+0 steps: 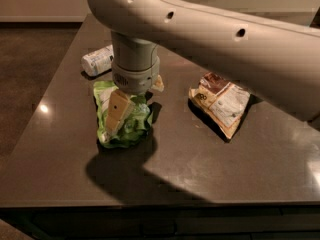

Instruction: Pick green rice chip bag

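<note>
The green rice chip bag (pixel 131 126), crinkled lime-green foil with white patches, sits left of centre on the dark table (pixel 200 169). My gripper (pixel 134 106) comes straight down onto it from the wide grey wrist. One tan finger (pixel 118 112) presses on the bag's front left side. The other finger (pixel 157 84) shows behind the bag's right side. The bag is not yet squeezed between them and still rests on the table. The wrist hides the bag's top.
A brown-and-tan torn snack bag (pixel 220 104) lies to the right. A white-labelled plastic bottle (pixel 97 60) lies on its side behind the green bag. My arm (pixel 225 39) spans the upper right. The table's front edge (pixel 150 201) is close.
</note>
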